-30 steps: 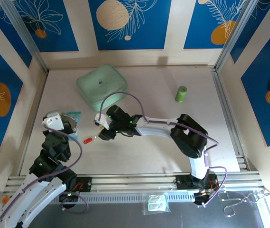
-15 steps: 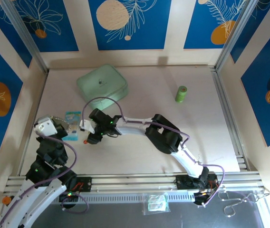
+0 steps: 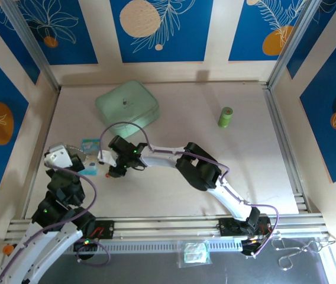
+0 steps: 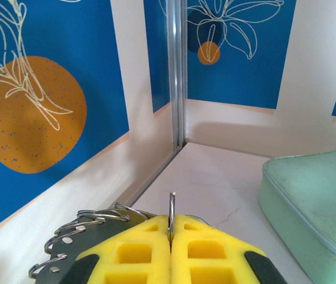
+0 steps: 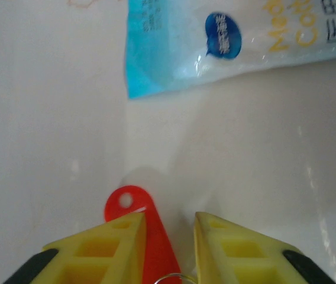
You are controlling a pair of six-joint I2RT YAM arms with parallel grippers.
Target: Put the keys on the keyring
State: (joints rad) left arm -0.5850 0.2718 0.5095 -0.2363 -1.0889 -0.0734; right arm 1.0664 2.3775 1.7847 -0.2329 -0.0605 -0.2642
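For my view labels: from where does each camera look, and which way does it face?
Top external: above and behind, looking down on the table; left arm and right arm show.
Left wrist: low, facing the wall corner; left gripper shut on the keyring.
Right wrist: facing the table; right gripper open around the red key.
Top and left wrist share the green case.

Top looks down on table [image 3: 257,160]; left wrist faces wall [image 4: 38,89]; right wrist close, downward.

The keyring [image 4: 171,206] is seen as shiny metal, the red key [image 5: 137,214] as smooth plastic, the packet [image 5: 239,41] as glossy film, the table [image 5: 49,118] as smooth.
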